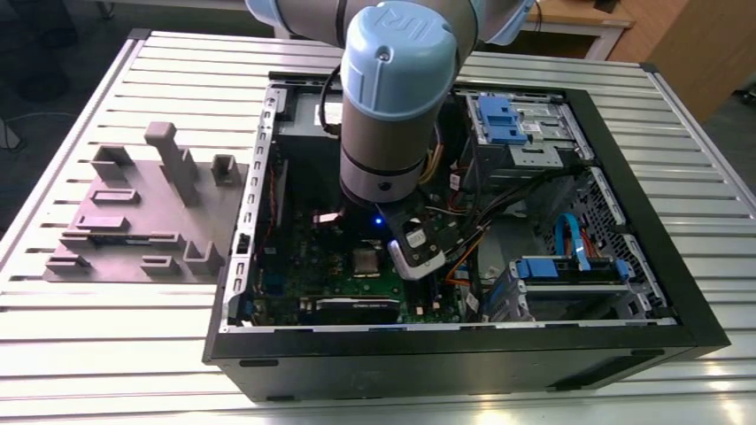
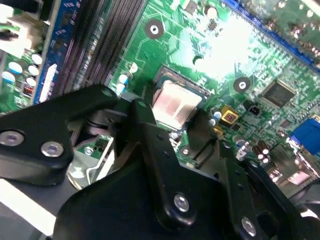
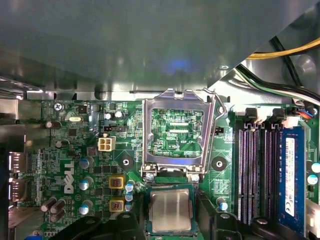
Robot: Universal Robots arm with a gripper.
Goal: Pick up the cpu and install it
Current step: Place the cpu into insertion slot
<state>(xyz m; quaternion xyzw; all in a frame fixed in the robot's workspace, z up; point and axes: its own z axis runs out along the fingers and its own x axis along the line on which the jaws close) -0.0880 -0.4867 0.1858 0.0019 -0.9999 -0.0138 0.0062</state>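
The cpu (image 3: 171,209) is a small silvery square lying flat in its dark socket on the green motherboard (image 3: 75,150); it also shows in the second wrist view (image 2: 175,104) and as a small pale square in the exterior view (image 1: 366,263). The socket's metal load plate (image 3: 148,130) stands swung up beside it. My gripper (image 3: 171,227) hangs close over the socket, closed on the cpu, with one black finger (image 3: 125,227) on each side. In the second wrist view the gripper (image 2: 172,122) holds the chip the same way. In the exterior view the gripper (image 1: 416,257) sits low inside the case.
The open black computer case (image 1: 473,354) lies on a slatted metal table (image 1: 106,336). Memory slots and a blue memory stick (image 3: 290,175) run close beside the socket. Cables (image 1: 520,195) and blue drive brackets (image 1: 508,119) crowd the exterior view's right. A grey fixture block (image 1: 142,212) sits outside, left.
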